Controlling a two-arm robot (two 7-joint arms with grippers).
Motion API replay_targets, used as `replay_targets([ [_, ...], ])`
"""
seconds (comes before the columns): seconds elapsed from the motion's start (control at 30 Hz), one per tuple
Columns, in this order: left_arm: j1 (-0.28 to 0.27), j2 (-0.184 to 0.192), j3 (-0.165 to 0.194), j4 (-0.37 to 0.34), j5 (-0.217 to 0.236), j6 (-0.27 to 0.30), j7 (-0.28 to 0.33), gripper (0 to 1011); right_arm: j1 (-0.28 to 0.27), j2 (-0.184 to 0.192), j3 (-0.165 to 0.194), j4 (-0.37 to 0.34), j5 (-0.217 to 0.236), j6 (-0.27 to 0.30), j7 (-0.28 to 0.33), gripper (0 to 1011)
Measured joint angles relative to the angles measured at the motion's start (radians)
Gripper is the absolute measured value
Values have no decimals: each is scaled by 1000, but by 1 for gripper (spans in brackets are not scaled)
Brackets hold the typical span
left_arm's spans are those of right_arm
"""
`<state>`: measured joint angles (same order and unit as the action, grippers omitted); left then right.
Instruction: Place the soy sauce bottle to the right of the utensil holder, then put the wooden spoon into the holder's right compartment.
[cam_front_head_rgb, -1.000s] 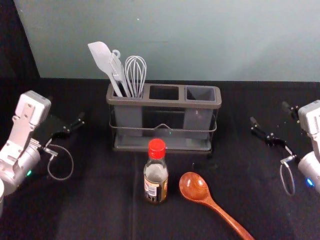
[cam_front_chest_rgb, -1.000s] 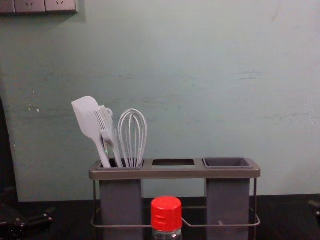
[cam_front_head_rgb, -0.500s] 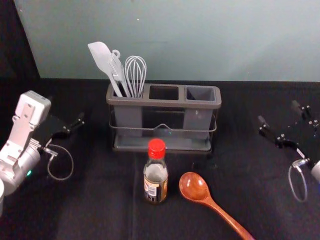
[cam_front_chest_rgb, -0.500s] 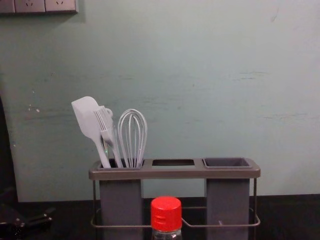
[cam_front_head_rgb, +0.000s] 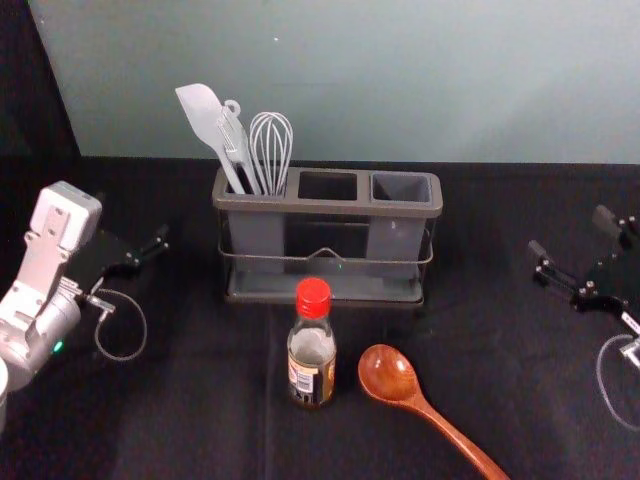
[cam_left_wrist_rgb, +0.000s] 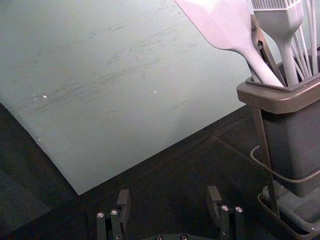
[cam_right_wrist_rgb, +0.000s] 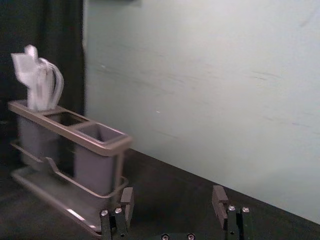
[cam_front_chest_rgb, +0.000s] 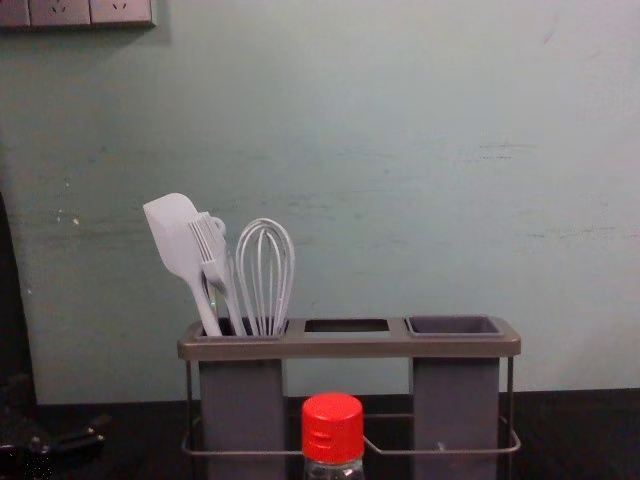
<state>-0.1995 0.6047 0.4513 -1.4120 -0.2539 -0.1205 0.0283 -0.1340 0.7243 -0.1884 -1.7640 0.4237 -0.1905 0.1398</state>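
Note:
The soy sauce bottle (cam_front_head_rgb: 312, 345), red-capped, stands upright in front of the utensil holder (cam_front_head_rgb: 328, 205); its cap (cam_front_chest_rgb: 332, 428) shows low in the chest view. To the bottle's right lies the wooden spoon (cam_front_head_rgb: 391, 375), bowl toward the holder. The holder's right compartment (cam_front_head_rgb: 402, 187) is empty. My right gripper (cam_front_head_rgb: 568, 232) is open at the right side of the head view, away from bottle and spoon; in the right wrist view the right gripper (cam_right_wrist_rgb: 172, 204) has nothing between its fingers. My left gripper (cam_front_head_rgb: 150, 250) is parked left of the holder; the left gripper (cam_left_wrist_rgb: 170, 202) is open and empty.
A white spatula (cam_front_head_rgb: 206, 119), a brush and a whisk (cam_front_head_rgb: 271, 150) stand in the holder's left compartment. Behind the dark table (cam_front_head_rgb: 200, 400) rises a pale green wall (cam_front_head_rgb: 400, 80). Bare table lies between the holder and my right gripper.
My right gripper has shifted outward to the right, and more of its arm has left the head view. The left arm, bottle, spoon and holder have stayed put.

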Motion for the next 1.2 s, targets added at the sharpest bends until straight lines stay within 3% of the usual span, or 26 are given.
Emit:
replay_targets([
  [0.3,0,0,0,0,0,0,0,1005,-53,37,24,-58,104,-1,143,1004],
  [0.4,0,0,0,0,0,0,0,1005,-53,47,10,-65,148,15,226,1004],
  [0.53,0,0,0,0,0,0,0,1005,-40,50,-17,-66,172,32,303,1004],
  [0.7,0,0,0,0,0,0,0,1005,-11,38,-57,-62,175,59,367,1004],
  [1.2,0,0,0,0,0,0,0,1005,94,-7,-155,-40,105,102,478,1004],
])
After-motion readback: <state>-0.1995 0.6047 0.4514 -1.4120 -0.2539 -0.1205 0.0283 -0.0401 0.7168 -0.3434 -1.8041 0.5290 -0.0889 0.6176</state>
